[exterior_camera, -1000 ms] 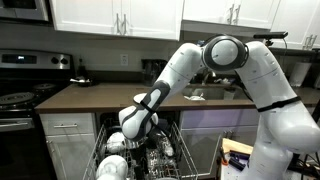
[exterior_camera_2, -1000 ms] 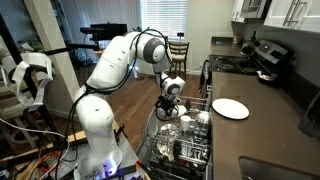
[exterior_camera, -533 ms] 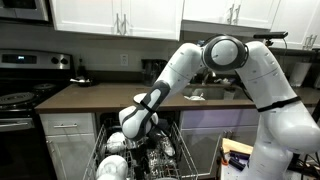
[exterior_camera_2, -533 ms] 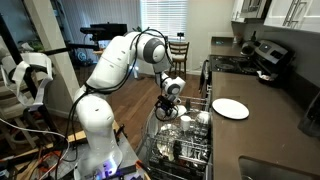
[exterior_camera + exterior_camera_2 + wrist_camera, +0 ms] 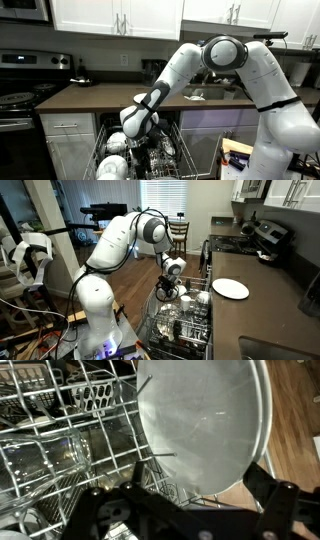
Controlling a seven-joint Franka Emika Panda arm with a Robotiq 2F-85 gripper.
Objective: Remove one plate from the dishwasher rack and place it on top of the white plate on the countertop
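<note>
Holds claw (image 5: pixel 195 512) spread wide, pinching nothing; shows its dark fingers (image 5: pixel 285 505) along the bottom edge of the wrist view, one low left, one low right. Finds a pale round plate (image 5: pixel 205 420) filling the upper right of that view, standing on edge among the tines of the dishwasher rack (image 5: pixel 60 455), lower rim dipping toward the gap between the fingers. Cannot tell whether either finger touches it.

Puts the claw (image 5: pixel 170 288) low over the rack (image 5: pixel 185 322), centre of frame in an exterior view.

Finds nothing changed against the frames just before: same arm pose, same spread, same rack contents in both exterior views. Reads that as a pause at the grasp point, with the approach likely done and the closing not begun.

Leaves the white plate (image 5: pixel 230 288) bare on the countertop (image 5: pixel 275 315), right of centre, well apart from the claw.

Calls next for closing on the rim, then lifting straight up clear of the tines. Risks snagging a tine or knocking the clear glass (image 5: pixel 45 460) at left.
</note>
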